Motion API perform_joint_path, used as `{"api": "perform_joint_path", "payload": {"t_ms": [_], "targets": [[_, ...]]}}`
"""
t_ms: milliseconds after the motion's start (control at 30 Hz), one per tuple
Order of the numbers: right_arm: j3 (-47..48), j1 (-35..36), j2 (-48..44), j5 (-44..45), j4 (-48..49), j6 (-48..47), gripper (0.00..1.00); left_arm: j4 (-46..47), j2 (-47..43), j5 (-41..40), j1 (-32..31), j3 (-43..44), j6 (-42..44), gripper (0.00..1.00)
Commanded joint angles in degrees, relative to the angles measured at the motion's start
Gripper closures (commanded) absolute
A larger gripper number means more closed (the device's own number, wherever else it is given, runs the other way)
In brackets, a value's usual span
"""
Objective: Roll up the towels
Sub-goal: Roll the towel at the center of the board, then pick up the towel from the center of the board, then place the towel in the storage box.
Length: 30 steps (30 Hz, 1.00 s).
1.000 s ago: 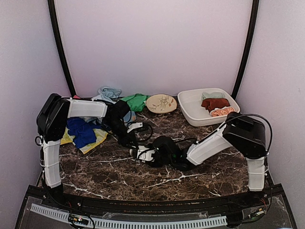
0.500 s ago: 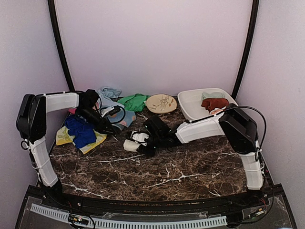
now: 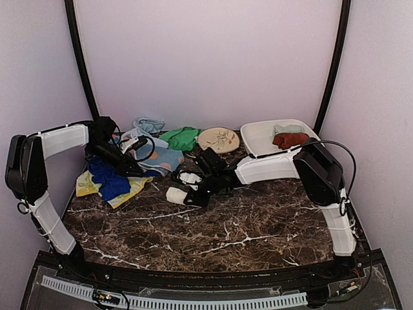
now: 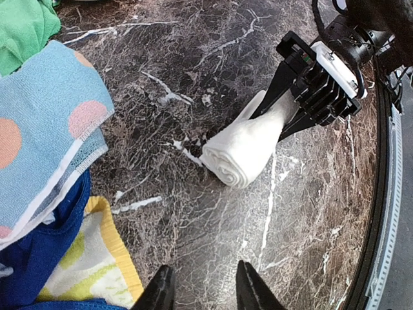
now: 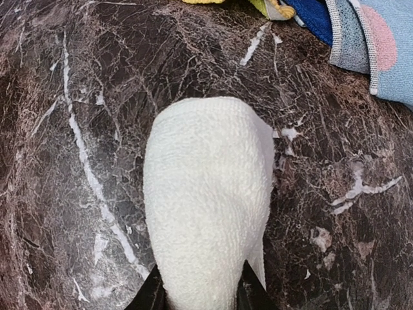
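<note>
A white towel [image 5: 206, 187], wound into a tight roll, lies on the dark marble tabletop [image 3: 258, 226] a little left of centre. The right gripper [image 5: 201, 294] is clamped on one end of it, a finger on each side. The roll's free end shows its spiral and points toward the left edge.

The left gripper [image 4: 201, 292] hangs over bare marble near the left-hand pile, with its jaws apart and nothing between them.

The white tub [image 3: 257, 152] stands in the far right corner. A dark red towel [image 3: 290, 139] lies inside it, rolled up. Behind that is a pale cloth [image 3: 286, 128], possibly light green, though the colour is hard to tell from above. The right arm crosses in front of the tub's near rim.

The round patterned plate [image 3: 218, 139] sits at the far edge, just left of the tub.

Loose towels are heaped toward the far left corner:
- A green towel [image 3: 182, 137] lies beside the plate.
- A light blue dotted towel [image 4: 45, 123] overlaps a blue towel [image 3: 108, 177].
- A yellow towel [image 4: 103, 258] lies under the blue one.
</note>
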Motion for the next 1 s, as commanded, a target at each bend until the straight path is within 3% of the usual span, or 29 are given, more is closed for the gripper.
{"api": "perform_joint_path", "payload": {"t_ms": [0, 33, 200, 467, 633, 767, 900, 967], "targets": [[-1.47, 1.42, 8.96, -1.63, -18.59, 2.87, 0.96, -2.20, -3.15, -0.11, 0.42, -0.53, -0.15, 0.66], [-0.93, 0.91, 9.00, -3.16, -18.44, 4.57, 1.00, -2.27, -3.24, -0.28, 0.49, -0.44, -0.16, 0.66], [-5.01, -3.94, 2.62, -17.94, -5.79, 18.53, 1.00, -3.13, -3.34, -1.13, 0.69, 0.28, -0.40, 0.67], [-15.35, -10.73, -11.72, -24.49, 18.34, 44.89, 1.00, -3.74, -3.11, -1.15, 1.02, 2.80, -1.29, 0.68], [-20.09, -16.25, -20.18, -18.48, 29.45, 58.25, 1.00, -4.04, -2.43, -0.81, 0.96, 3.90, -1.81, 0.69], [-19.53, -19.68, -26.65, -7.20, 27.19, 60.41, 1.00, -3.83, -2.08, -1.02, 0.95, 3.91, -2.01, 0.69], [-15.32, -21.51, -31.47, 17.25, 12.88, 59.05, 1.00, -3.51, -1.77, -0.92, 0.97, 4.05, -2.33, 0.70], [-15.14, -22.04, -33.21, 28.95, 10.87, 59.73, 1.00, -3.28, -1.67, -0.80, 1.02, 4.08, -2.58, 0.70]]}}
